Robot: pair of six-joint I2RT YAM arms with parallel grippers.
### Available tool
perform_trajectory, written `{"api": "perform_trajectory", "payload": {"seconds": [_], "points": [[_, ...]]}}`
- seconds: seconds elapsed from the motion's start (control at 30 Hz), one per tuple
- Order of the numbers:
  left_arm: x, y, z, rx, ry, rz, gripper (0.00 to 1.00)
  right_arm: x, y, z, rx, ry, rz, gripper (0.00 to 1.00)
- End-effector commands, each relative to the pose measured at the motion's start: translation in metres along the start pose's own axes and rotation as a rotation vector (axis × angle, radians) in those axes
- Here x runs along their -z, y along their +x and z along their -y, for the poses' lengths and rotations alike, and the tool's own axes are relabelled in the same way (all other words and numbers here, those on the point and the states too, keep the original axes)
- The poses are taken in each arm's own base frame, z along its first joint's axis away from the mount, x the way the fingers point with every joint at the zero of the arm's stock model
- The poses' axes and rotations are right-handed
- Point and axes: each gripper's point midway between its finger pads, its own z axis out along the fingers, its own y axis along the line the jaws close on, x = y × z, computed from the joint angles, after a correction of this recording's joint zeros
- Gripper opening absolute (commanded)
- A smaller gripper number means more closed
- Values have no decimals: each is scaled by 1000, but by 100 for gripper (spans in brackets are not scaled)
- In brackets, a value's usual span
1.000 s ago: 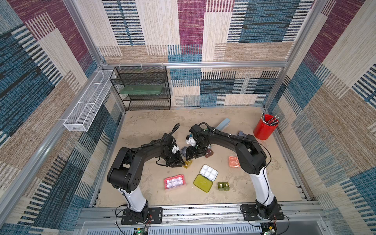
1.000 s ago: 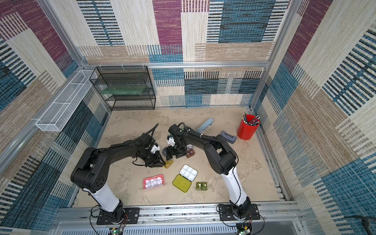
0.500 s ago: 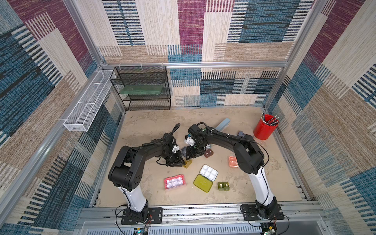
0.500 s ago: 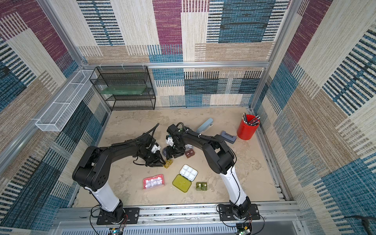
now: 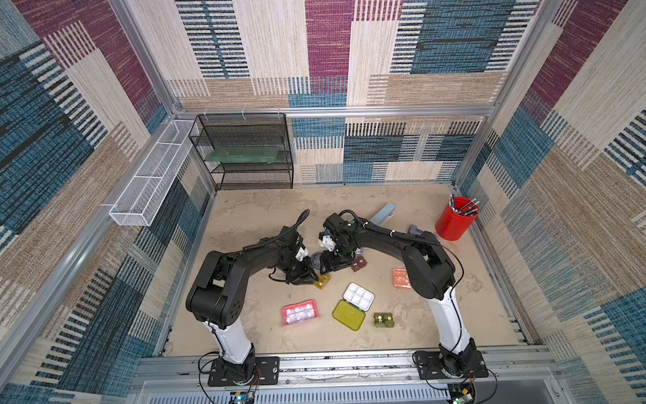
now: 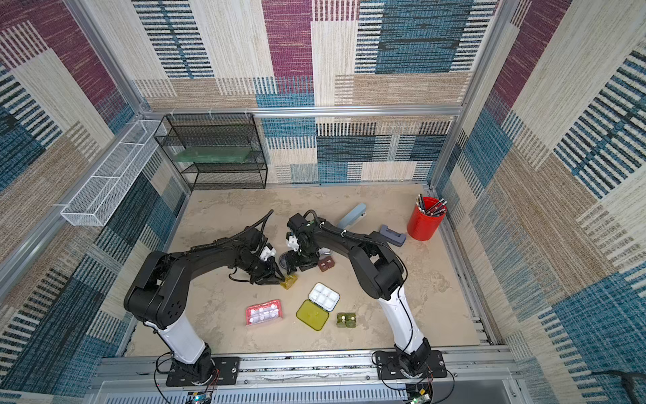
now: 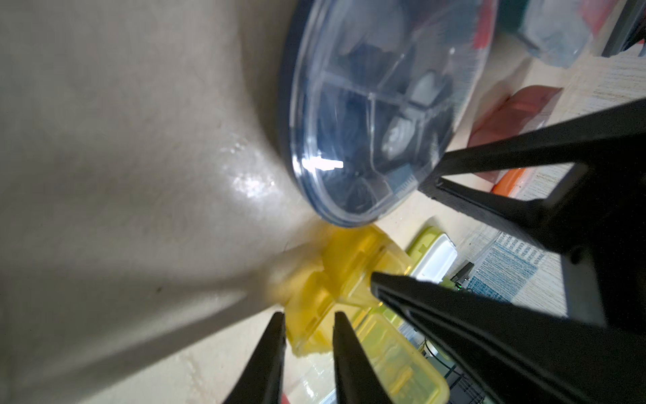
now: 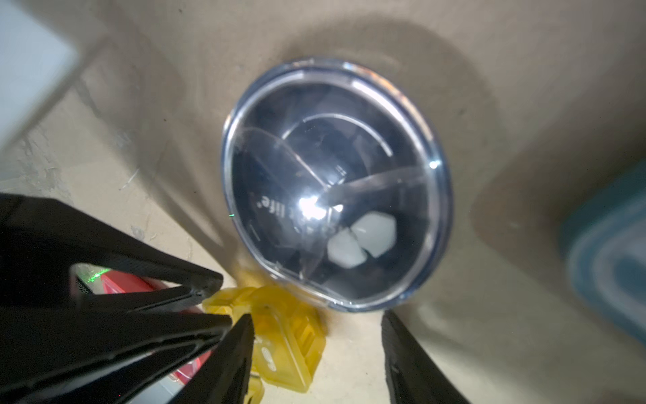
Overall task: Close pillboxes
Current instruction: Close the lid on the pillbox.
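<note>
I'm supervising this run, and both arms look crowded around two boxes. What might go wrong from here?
1. The left gripper seems to pinch an edge of the amber pillbox, while the right gripper, jaws part open, is at the round black pillbox. Their fingers nearly touch and may collide.
2. The round black pillbox lies right beside the amber one, seemingly touching it, so pressing or dragging the amber box may shove it aside.

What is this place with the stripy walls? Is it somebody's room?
Probably a robot practice booth, not a home. A left arm and a right arm are mounted on a metal rail, patterned wall panels box in one sandy table, and small pillboxes like the pink pillbox lie scattered.
</note>
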Motion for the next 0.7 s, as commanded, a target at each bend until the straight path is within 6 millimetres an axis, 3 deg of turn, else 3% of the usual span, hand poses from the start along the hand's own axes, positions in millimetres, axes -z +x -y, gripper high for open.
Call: {"api": "perform_trajectory", "payload": {"seconds": [0.0, 0.13, 0.5, 0.67], "points": [[5, -1, 4, -47, 1, 10, 28, 5, 4, 19, -24, 95, -2, 61], [12, -1, 9, -52, 1, 23, 30, 13, 3, 16, -33, 66, 19, 61], [43, 9, 14, -74, -35, 113, 47, 9, 10, 13, -36, 11, 23, 60], [52, 13, 19, -89, -20, 142, 50, 14, 9, 9, -29, 10, 36, 60]]}}
